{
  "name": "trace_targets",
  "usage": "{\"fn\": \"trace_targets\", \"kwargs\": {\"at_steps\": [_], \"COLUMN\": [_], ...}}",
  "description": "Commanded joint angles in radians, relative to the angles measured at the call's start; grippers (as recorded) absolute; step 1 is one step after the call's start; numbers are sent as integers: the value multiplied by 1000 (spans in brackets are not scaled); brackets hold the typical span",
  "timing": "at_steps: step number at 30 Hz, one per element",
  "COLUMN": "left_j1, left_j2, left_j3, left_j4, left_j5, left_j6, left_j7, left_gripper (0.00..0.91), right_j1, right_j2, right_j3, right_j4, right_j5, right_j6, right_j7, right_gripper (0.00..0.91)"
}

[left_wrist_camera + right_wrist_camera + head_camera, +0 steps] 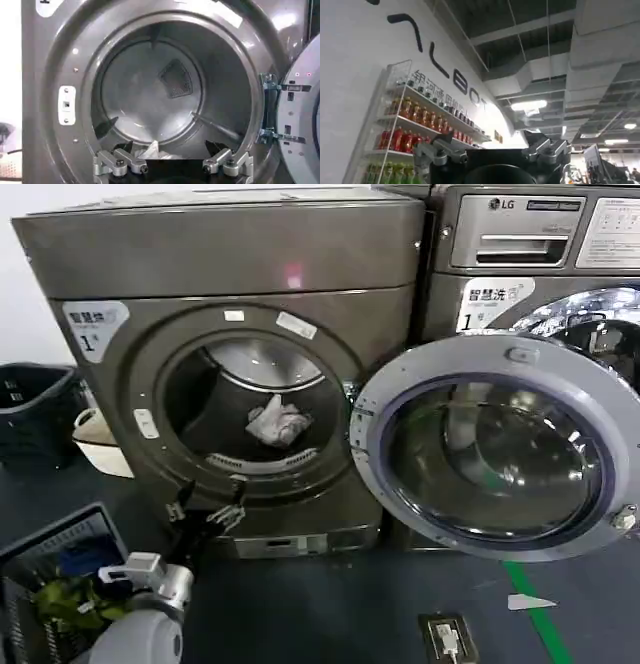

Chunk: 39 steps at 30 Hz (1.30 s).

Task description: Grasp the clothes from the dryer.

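One arm at the drum, fingers spread, cloth not yet held

Two fingers (pixel 120 162) of the left gripper (pixel 208 506) stand wide apart with nothing between them. In the head view that gripper sits low in front of the dryer (pixel 230 254), just below the rim of the round opening, tips aimed at the drum. In the left wrist view the same gripper (pixel 173 166) looks straight into the drum, and a bit of the clothes (pixel 152 150) peeks up between the finger bases. Left arm runs back from it toward the lower left, silver wrist and white forearm.

Clothes (pixel 277 422) are a small whitish-grey wad lying on the drum floor, slightly right of the opening's middle, well inside, clear of the gripper. Dryer has a white "1" sticker (pixel 92 324) at its upper left front. Door (pixel 497 449) is swung fully open to the right, glass facing out, covering the lower front of the LG machine (pixel 535 234) beside it.

Right gripper (pixel 495 152) points up at the ceiling, away from the machines, with a drinks shelf (pixel 415 120) on the wall behind; fingers spread, holding nothing.

Dark basket (pixel 35 409) and a white tub (pixel 100 446) stand left of the dryer. Crate (pixel 60 584) with green stuff sits at lower left.
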Motion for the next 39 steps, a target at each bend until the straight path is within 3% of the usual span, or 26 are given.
{"fn": "trace_targets", "kwargs": {"at_steps": [1,9,19,39], "left_j1": [0,5,6,-2], "left_j2": [-49,-49,-49,-49], "left_j3": [3,2,2,4], "left_j4": [1,-6,-16,-11], "left_j5": [4,9,10,5], "left_j6": [0,-5,-7,-5], "left_j7": [1,1,2,2], "left_gripper": [907,907,907,907], "right_j1": [0,0,1,-8], "right_j2": [1,-1,0,-1], "right_j3": [0,-5,-10,-7], "right_j4": [-1,2,2,13], "right_j5": [0,22,27,73], "right_j6": [1,29,62,96], "right_j7": [-1,0,-42,-38], "right_gripper": [907,907,907,907]}}
